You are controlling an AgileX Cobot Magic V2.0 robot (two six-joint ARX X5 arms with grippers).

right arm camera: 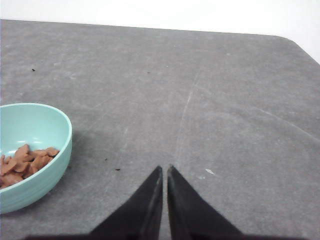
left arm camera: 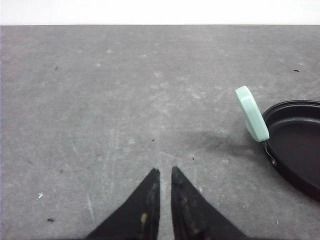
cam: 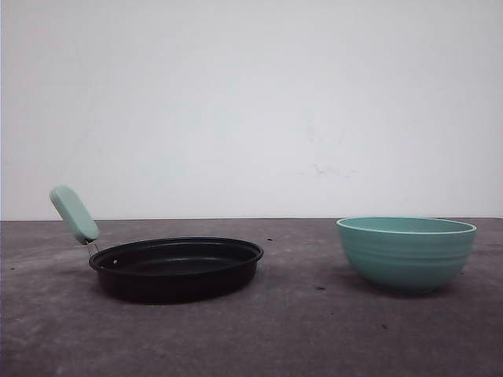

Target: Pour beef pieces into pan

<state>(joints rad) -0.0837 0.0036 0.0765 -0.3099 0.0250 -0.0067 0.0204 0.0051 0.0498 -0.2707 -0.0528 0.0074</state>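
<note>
Nothing grasped yet: my right gripper (right arm camera: 164, 169) is closed and empty, bowl (right arm camera: 47, 165) with beef (right arm camera: 25, 161) beside it. Left gripper (left arm camera: 164, 171) closed, near pan (left arm camera: 300, 145). Next: open, grab bowl.

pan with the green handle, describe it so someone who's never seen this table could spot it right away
On the grey table, two dishes stand apart: look at the one on the robot's left. That is the frying pan, shallow, round and black, with a short mint-green handle angled up from its left rim. Its neighbour, the ribbed teal bowl, is deeper, has no handle and holds the beef pieces.
</note>
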